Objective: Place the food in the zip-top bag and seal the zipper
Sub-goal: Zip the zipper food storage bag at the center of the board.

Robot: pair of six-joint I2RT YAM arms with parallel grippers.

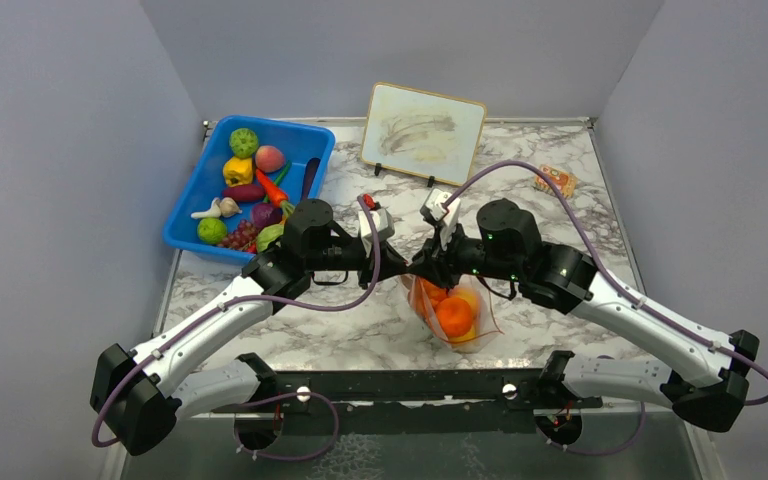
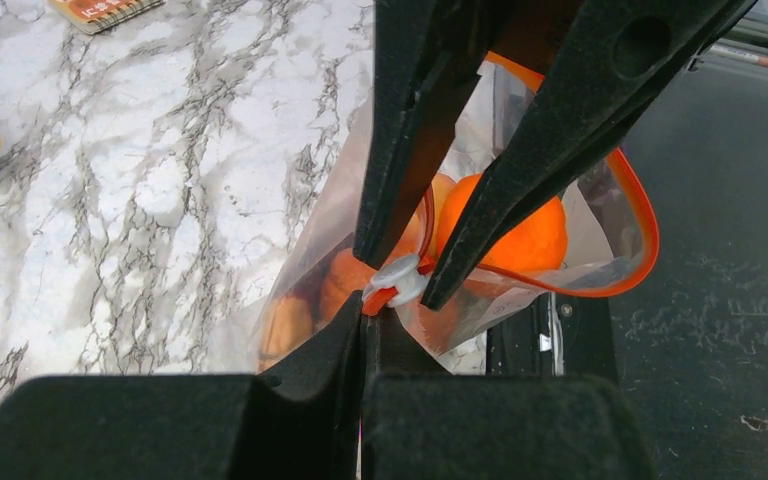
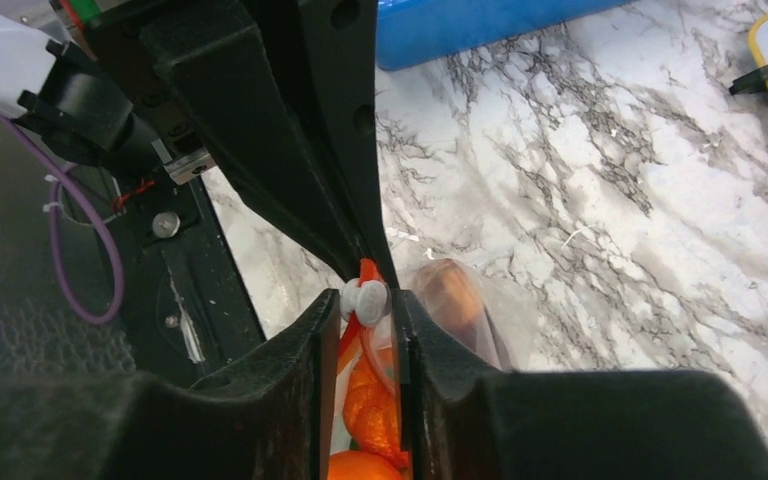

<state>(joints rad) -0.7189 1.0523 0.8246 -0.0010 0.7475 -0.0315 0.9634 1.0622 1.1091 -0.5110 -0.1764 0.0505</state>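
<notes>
From above, the two arms meet over the middle of the marble table point(image 1: 600, 200), with the left gripper point(image 1: 400, 268) and right gripper point(image 1: 428, 268) tip to tip. Just below them the zip-top bag point(image 1: 480, 322) hangs by its zipper, with oranges point(image 1: 454, 315) inside. At the far left a blue bin point(image 1: 280, 123) holds the rest of the food point(image 1: 238, 170). A framed board point(image 1: 423, 125) stands at the back, and a small orange packet point(image 1: 555, 180) lies far right.

On the left wrist camera, the left gripper's fingers point(image 2: 310, 350) are clenched on the zipper point(image 2: 648, 225), right beside its white slider tab point(image 2: 400, 278). The right gripper's tips come in from above, one on each side of the tab.

On the right wrist camera, the right gripper's fingers point(image 3: 430, 350) pinch the slider tab from both sides, with the orange strip running down between them. The left gripper's closed fingers reach down to just above the tab
</notes>
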